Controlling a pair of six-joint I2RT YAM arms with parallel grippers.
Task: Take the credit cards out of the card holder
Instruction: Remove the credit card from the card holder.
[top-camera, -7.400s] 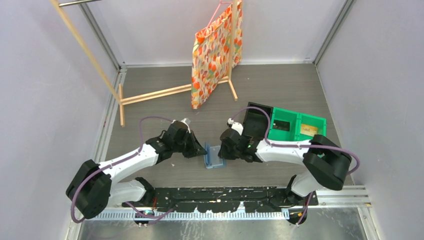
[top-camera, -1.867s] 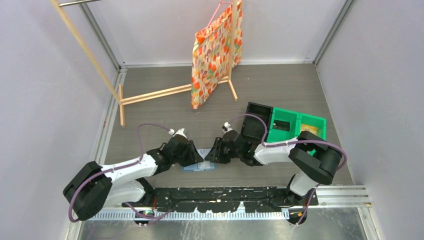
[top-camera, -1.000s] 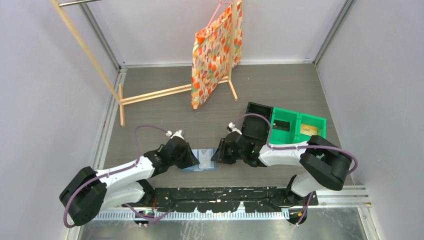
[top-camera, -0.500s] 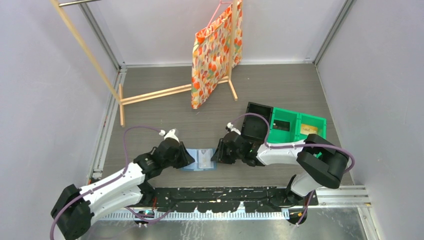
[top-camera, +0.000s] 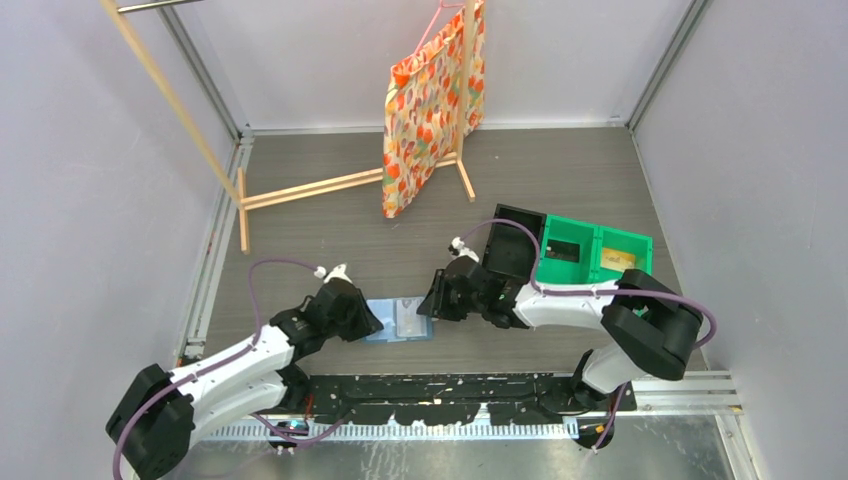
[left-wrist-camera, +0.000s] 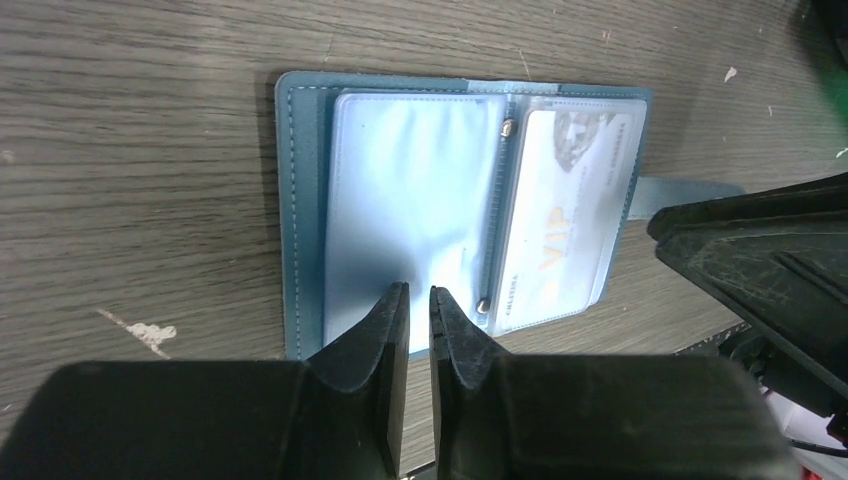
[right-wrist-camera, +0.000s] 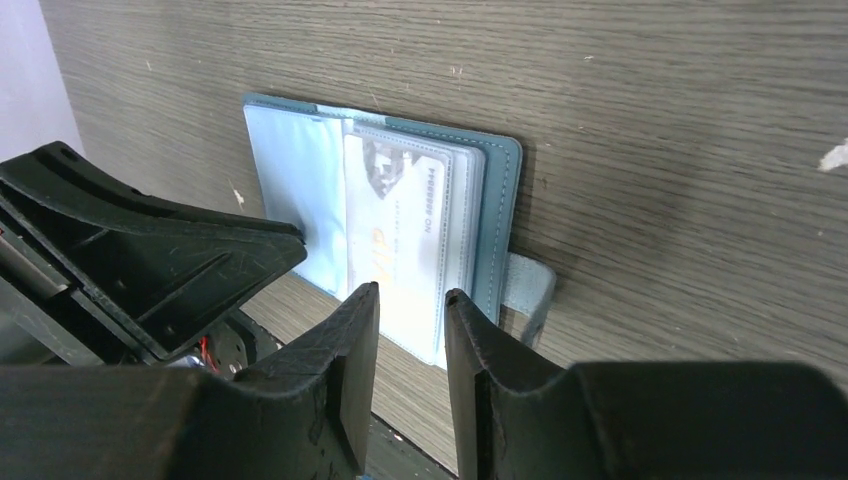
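The teal-blue card holder (top-camera: 398, 322) lies open and flat on the table between my two grippers. In the left wrist view the card holder (left-wrist-camera: 300, 200) shows a pale blue sleeve on its left and a whitish credit card (left-wrist-camera: 570, 220) with orange "VIP" lettering in the right sleeve. The card also shows in the right wrist view (right-wrist-camera: 405, 230), inside the holder (right-wrist-camera: 497, 200). My left gripper (top-camera: 372, 322) (left-wrist-camera: 419, 293) is all but shut with nothing in it, at the holder's left edge. My right gripper (top-camera: 428, 308) (right-wrist-camera: 412, 292) is slightly open and empty, just over the right edge.
A black bin (top-camera: 515, 245) and a green bin (top-camera: 595, 250) holding a tan card (top-camera: 618, 260) stand to the right behind the right arm. A patterned bag (top-camera: 430, 100) hangs on a wooden rack (top-camera: 300, 190) at the back.
The holder, earlier half open between the grippers with its left cover raised, now lies open flat. In the last half second the left gripper drew back a little leftward and the right gripper lifted slightly.
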